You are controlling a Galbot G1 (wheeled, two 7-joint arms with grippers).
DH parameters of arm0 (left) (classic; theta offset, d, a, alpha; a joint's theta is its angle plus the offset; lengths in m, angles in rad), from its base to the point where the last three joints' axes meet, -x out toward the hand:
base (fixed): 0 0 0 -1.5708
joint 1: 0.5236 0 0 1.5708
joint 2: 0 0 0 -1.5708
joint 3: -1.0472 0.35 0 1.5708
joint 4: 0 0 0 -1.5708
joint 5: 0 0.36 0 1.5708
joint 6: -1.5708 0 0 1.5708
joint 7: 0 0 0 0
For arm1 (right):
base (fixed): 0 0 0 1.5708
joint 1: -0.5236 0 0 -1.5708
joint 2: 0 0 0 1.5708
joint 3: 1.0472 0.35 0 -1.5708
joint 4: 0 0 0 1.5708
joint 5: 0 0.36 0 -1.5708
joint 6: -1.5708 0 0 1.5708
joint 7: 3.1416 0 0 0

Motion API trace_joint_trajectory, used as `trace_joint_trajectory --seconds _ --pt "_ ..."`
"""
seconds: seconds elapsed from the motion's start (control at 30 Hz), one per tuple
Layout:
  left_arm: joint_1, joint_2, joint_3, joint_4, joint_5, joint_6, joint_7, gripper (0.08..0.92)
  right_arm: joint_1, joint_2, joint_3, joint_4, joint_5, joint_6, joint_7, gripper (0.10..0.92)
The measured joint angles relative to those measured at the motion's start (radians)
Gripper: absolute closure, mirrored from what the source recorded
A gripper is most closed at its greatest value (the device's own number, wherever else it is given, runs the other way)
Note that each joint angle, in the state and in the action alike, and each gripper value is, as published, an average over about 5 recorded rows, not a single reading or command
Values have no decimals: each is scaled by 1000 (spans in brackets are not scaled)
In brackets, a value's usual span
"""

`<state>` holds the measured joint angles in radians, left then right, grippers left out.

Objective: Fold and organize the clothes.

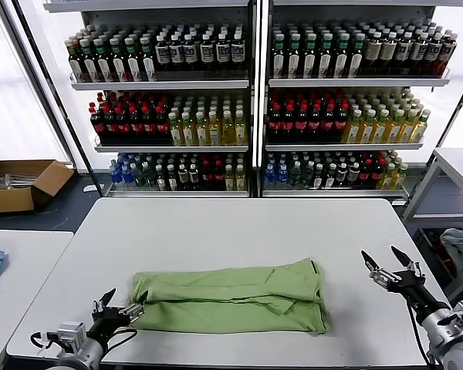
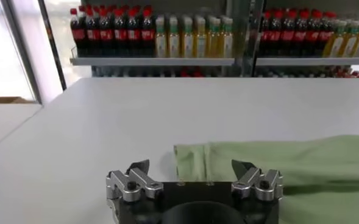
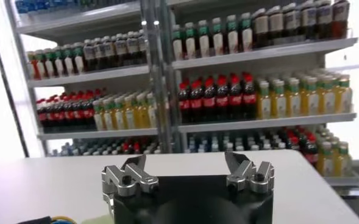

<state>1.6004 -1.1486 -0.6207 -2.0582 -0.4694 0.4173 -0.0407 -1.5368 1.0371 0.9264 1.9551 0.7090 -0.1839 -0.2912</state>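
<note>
Green cloth lay folded into a long band across the near middle of the desk (image 1: pixel 216 223): the polo shirt (image 1: pixel 231 297), plain side up, with no collar, buttons or chest print showing in any view. It ran left to right, its layers stacked in soft ridges, the right end flaring slightly with a small dark mark at its far corner, the left end rounded and tucked. The left gripper (image 1: pixel 117 306) sat low at the near left, just beside the shirt's left end, jaws spread wide and holding nothing; its wrist view showed the cloth edge lying just beyond the fingertips, not between them. The right gripper (image 1: pixel 391 266) hung well clear of the shirt's right end, out toward the desk's right edge, also wide and empty, its camera looking past the desk to the bottle shelves (image 1: pixel 255 100). Both standing apart from the cloth suggested a fold laid down and released, probably leaving a crosswise fold to shorten the band.
</note>
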Motion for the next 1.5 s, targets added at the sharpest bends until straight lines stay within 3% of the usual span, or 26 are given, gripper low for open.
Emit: trace_joint_trajectory --seconds 0.23,0.7,1.0,1.1,1.5 --pt "6 -35 20 6 28 9 -4 222 -1 -4 30 9 27 4 -2 203" --pt "5 -61 42 26 54 16 12 623 4 -22 57 13 77 8 -7 203" --pt "35 -34 6 -4 52 6 50 877 10 -37 69 1 100 12 -9 203" --pt "48 -9 -31 -9 46 -1 72 911 12 -40 70 -3 105 14 -10 203" --pt "41 123 -274 48 -30 8 146 911 11 -48 75 1 124 15 -10 203"
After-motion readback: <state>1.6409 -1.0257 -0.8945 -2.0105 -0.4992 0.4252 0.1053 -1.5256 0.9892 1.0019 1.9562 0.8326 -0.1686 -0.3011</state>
